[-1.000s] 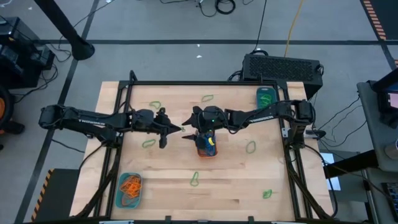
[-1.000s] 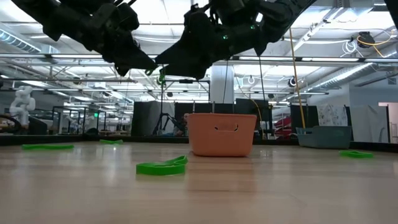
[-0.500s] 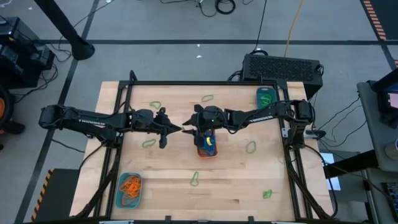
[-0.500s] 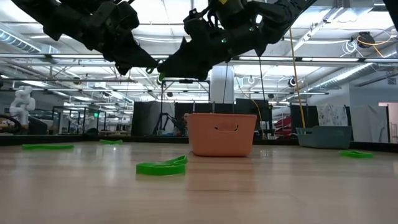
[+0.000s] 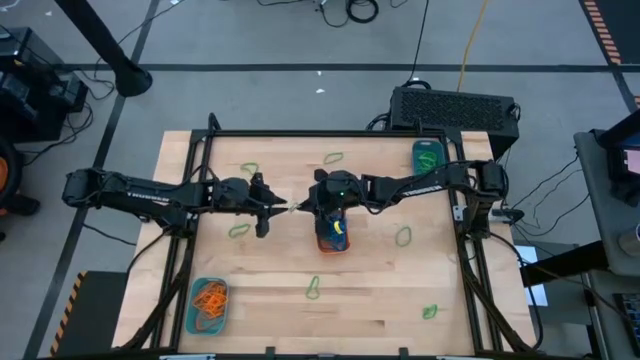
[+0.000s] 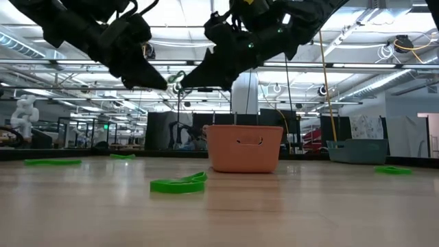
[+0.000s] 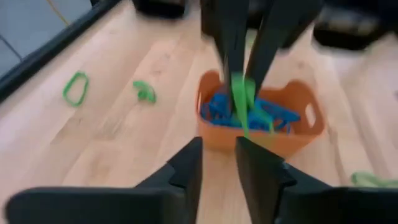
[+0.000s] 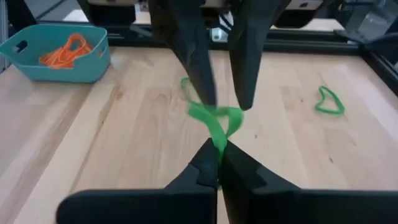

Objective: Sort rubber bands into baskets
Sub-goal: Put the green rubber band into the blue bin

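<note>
From table height, a green rubber band (image 6: 178, 184) lay flat closest to the camera, with the orange basket (image 6: 245, 147) behind it and both grippers meeting in the air above. Only the overhead view showed the full spread: the orange basket (image 5: 333, 232) mid-table, a teal basket (image 5: 208, 304) with orange bands near the front left corner, and another teal basket (image 5: 427, 155) at the far right edge. Loose green bands were scattered around with plenty of bare wood between them.

The right wrist view settled the grip. The right gripper (image 8: 217, 151) was pinched together on a green band (image 8: 214, 118), and the left gripper's fingers (image 8: 198, 59) beyond it stood apart with that same band between them. From the left wrist view, the left gripper (image 7: 219, 149) was parted, and the held band (image 7: 244, 99) hung over blue bands (image 7: 219, 107) in the orange basket.
</note>
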